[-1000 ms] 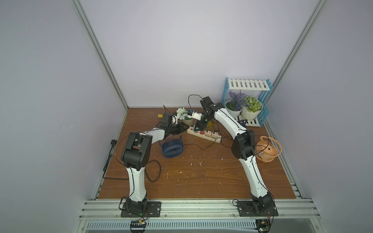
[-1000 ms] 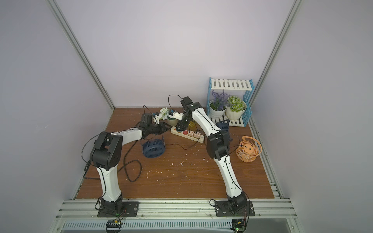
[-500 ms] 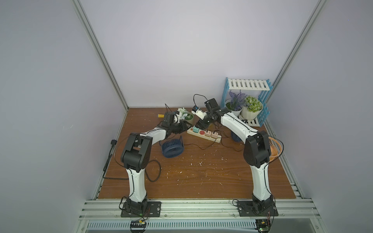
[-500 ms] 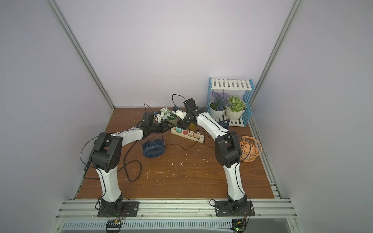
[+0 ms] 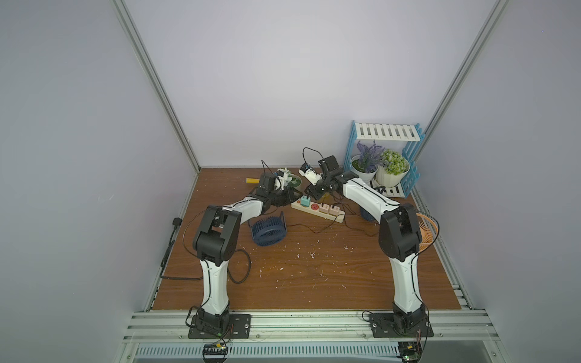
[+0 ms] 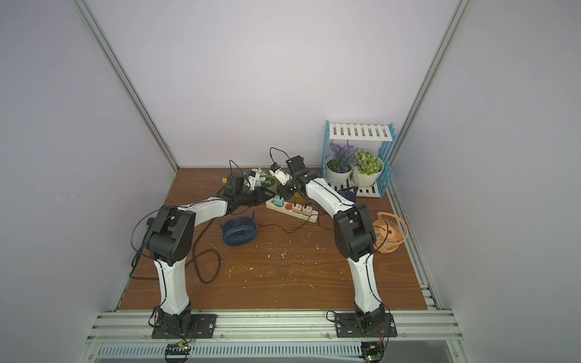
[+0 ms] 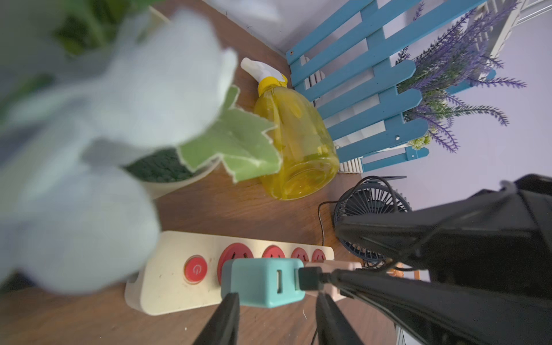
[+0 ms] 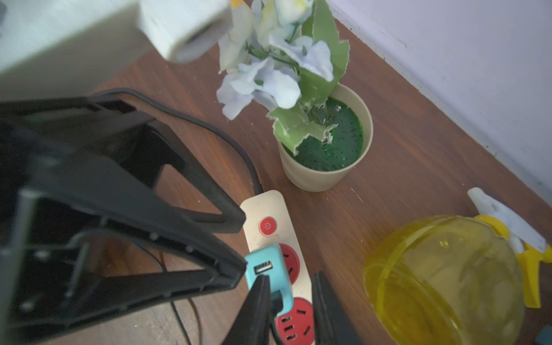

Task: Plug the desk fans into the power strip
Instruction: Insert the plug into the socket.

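Observation:
The cream power strip [image 5: 317,211] [image 6: 292,209] [image 7: 167,274] [image 8: 263,206] lies near the back wall. A teal USB adapter [image 7: 263,282] [image 8: 265,265] [image 5: 305,200] sits in the socket beside the red button. A black USB plug [image 7: 310,277] [image 8: 277,301] is in one of its ports. My right gripper [image 8: 290,276] [image 5: 311,195] straddles plug and adapter, jaws apart, one finger against the plug. My left gripper [image 7: 277,298] [image 5: 290,201] is open, fingertips at the adapter's near side. The dark blue desk fan [image 5: 268,232] [image 6: 239,232] lies in front of the strip.
A flower pot [image 8: 325,149] and a yellow spray bottle [image 8: 442,277] [image 7: 295,140] stand just behind the strip. Two pink adapters [image 5: 328,210] fill the far sockets. Another dark fan [image 7: 370,206], an orange fan [image 5: 426,229] and a blue plant shelf [image 5: 383,160] are on the right.
My right arm's elbow has swung out to the right, and its jaws have narrowed round the plug and adapter. The left arm has barely moved.

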Robot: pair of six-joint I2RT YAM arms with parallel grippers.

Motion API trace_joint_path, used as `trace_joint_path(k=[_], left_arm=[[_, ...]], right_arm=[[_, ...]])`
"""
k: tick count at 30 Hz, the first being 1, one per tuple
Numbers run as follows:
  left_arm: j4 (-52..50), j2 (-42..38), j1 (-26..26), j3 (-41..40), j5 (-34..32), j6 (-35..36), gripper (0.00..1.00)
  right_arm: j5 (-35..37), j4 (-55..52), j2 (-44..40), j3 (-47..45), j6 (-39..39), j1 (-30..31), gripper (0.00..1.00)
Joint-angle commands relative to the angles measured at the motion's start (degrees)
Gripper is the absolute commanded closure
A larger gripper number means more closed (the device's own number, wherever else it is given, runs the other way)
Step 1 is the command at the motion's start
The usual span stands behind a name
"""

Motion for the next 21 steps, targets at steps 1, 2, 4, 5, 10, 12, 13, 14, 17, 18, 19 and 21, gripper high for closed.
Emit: trace_joint_path(k=[1,2,4,5,10,12,13,14,17,18,19,21], left_arm=[[-1.1,1.5,-0.5,1.9,0.0,1.1,0.57],[-1.1,1.7,-0.5,1.9,0.0,1.1,0.57],[-1.1,2.0,-0.6,2.1,0.1,1.1,0.57],[-1.1,2.1,-0.6,2.2,0.1,1.1,0.57],[-1.1,2.1,-0.7,2.7,0.2,1.1,0.57],[-1.1,2.1,-0.8,2.9,0.1,1.1,0.57],[-1.1,2.1,-0.9,2.9,0.2,1.1,0.57],[-1.1,2.0,-0.9,2.9,0.0,1.1,0.56],[-1.1,2.4,-1.2,3.3,-0.1,1.1,0.55],[-1.1,2.7,-1.2,3.4,-0.1,1.0,0.55],[-1.1,2.9,-1.2,3.6,-0.1,1.0,0.55],[-1.1,3.3,-1.3,3.9,-0.1,0.8,0.56]], right_arm=[[-1.9,-0.1,1.2,0.8,-0.2,-0.1,0.8],[-1.9,-0.4,1.3,0.8,-0.5,-0.1,0.82],[-1.7,-0.7,1.5,0.5,-0.7,0.0,0.86],[-1.5,-0.9,1.7,0.3,-0.8,-0.1,0.88],[-0.5,-1.6,2.1,-0.3,-1.5,0.0,0.97],[-0.5,-1.7,2.3,-0.8,-1.7,0.0,0.99],[-0.5,-1.6,2.3,-1.1,-1.7,0.0,1.0],[-0.5,-1.5,2.4,-1.5,-1.7,0.0,1.0],[-0.6,-0.9,2.4,-2.8,-1.4,0.0,1.0],[-0.7,-0.8,2.3,-3.1,-1.2,0.0,1.0],[-0.9,-0.5,2.2,-3.6,-1.0,0.0,1.0],[-1.5,0.0,2.0,-4.4,-0.7,0.0,1.0]])
